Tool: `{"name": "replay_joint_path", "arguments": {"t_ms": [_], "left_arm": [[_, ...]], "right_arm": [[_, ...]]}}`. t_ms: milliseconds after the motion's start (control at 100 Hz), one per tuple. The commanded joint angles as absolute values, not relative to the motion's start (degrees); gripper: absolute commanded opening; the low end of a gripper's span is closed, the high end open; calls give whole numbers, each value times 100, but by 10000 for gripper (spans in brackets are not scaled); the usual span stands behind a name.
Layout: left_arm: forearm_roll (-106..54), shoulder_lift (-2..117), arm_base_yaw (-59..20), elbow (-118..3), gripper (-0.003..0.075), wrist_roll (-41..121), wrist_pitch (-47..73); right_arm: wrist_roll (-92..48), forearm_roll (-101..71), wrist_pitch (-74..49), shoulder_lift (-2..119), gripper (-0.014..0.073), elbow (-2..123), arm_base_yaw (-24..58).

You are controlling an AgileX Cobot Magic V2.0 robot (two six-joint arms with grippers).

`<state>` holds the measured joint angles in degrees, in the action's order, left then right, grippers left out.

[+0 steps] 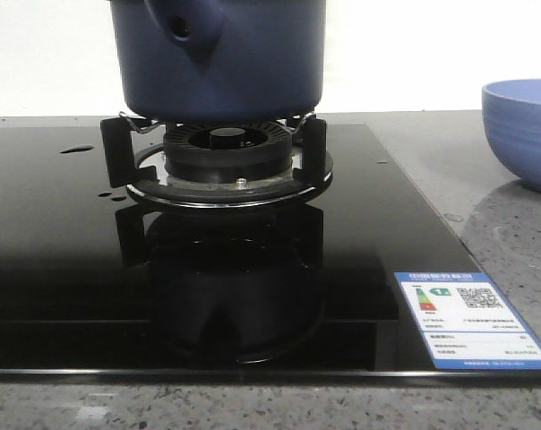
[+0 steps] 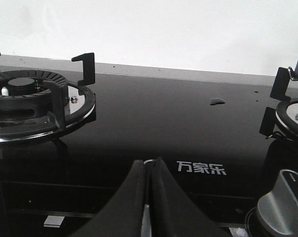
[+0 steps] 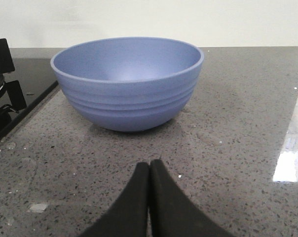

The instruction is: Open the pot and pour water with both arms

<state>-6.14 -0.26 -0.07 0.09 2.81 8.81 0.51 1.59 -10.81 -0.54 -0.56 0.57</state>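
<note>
The pot [image 1: 218, 58] is sitting on the burner [image 1: 224, 152] of the black hob [image 1: 55, 269], at 12 o'clock in the front view. Its top is being cut off by the frame, so I cannot tell whether a lid is on it. Its handle stub with the round hole is pointing toward the camera. The bowl [image 1: 524, 130] is standing on the grey counter [image 1: 508, 233] at 3 o'clock from the pot, well apart, and it is half cut off there. Neither of my arms is showing in the front view.

The water [image 2: 216, 102] is lying as a small puddle on the glass between the two burners, in the left wrist view. Only a sliver of the pot is showing at that picture's edge.

My left pincer [image 2: 150, 170] is hovering low over the front part of the hob, its two fingers pressed together and gripping nothing. A knob [image 2: 283, 205] is near it, partly cut off.

My right pincer [image 3: 149, 170] is hovering low over the counter, pointing at the bowl, also closed and empty. The inside bottom of the bowl is hidden by its near wall.
</note>
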Motion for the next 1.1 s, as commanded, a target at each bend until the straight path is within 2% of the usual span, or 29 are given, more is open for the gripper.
{"name": "replay_joint_path", "arguments": {"t_ms": [0,470,800,1090], "left_arm": [[-667,-178,4,200,-19,221,452],[-667,-178,4,200,-19,221,452],[-679,-178,4,200,-19,221,335],[-2008,-178,4,200,-19,221,-181]], "right_arm": [[49,222,-655,-33,-56,-213,43],[49,222,-655,-33,-56,-213,43],[49,210,0,-33,-56,-213,43],[49,-1289,224,-33,-56,-213,43]]}}
